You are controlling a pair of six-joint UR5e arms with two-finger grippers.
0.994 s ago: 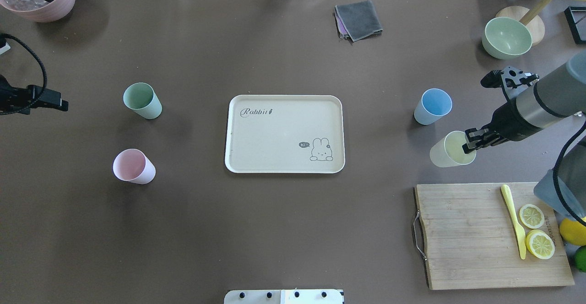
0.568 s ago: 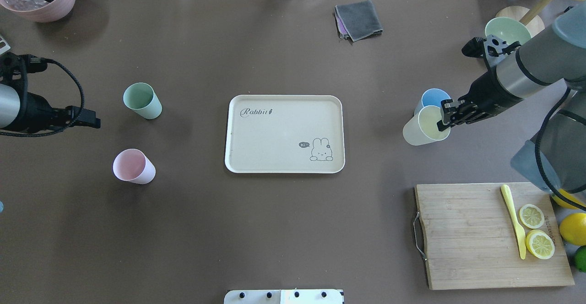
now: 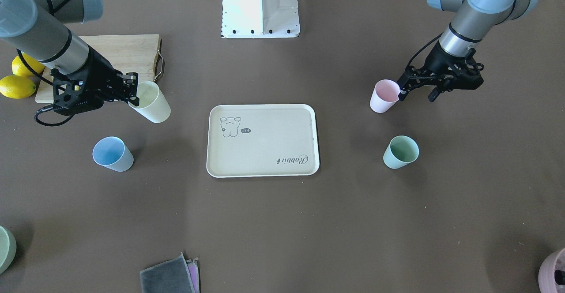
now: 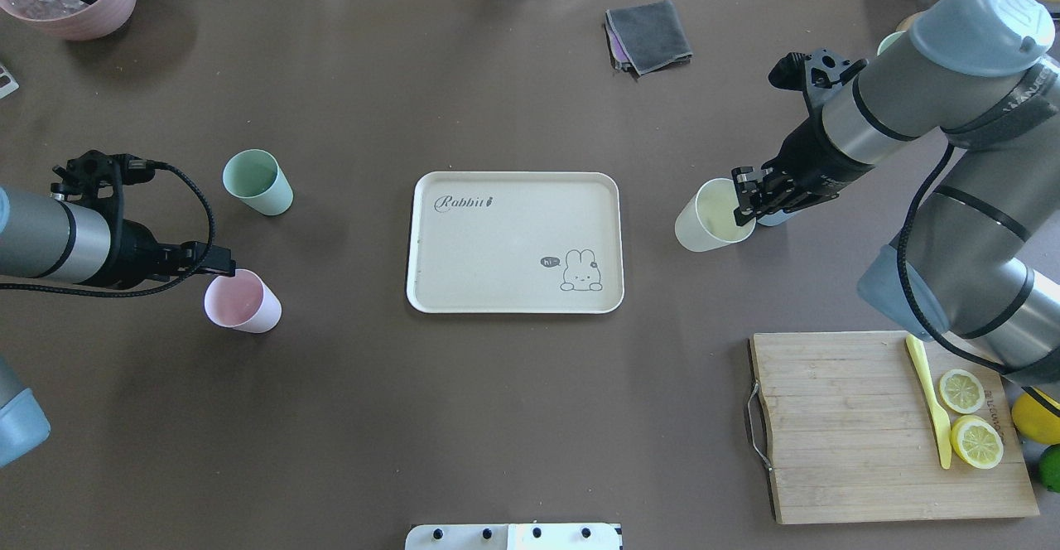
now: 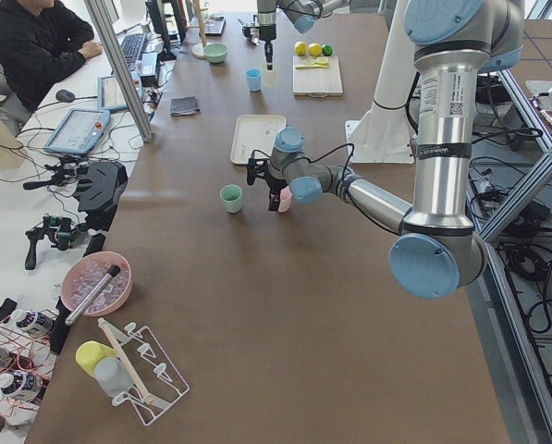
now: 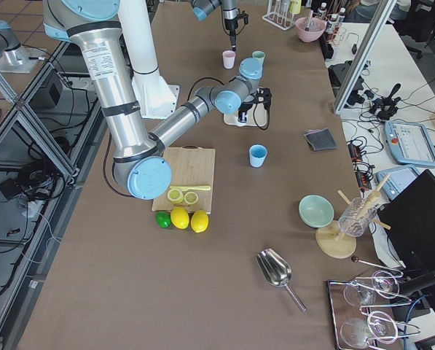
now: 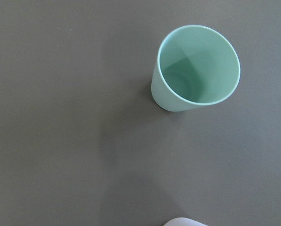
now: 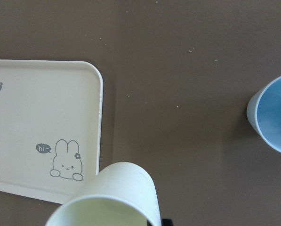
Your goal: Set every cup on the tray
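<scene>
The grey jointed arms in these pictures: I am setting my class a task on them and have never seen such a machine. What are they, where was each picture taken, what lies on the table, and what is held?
They are two robot arms, each ending in a two-finger gripper. One camera looks down from behind the robot, one faces it across the table, two stand at the table's ends, one rides on each wrist. On the brown table lie an empty cream rectangular tray, a light blue tapered cup, a mint green cup, a pink cup, a bamboo cutting board and a grey cloth. The right gripper pinches the rim of a tilted pale yellow cup beside the tray. The left gripper is at the pink cup's rim; it is open and not gripping yet.
</scene>
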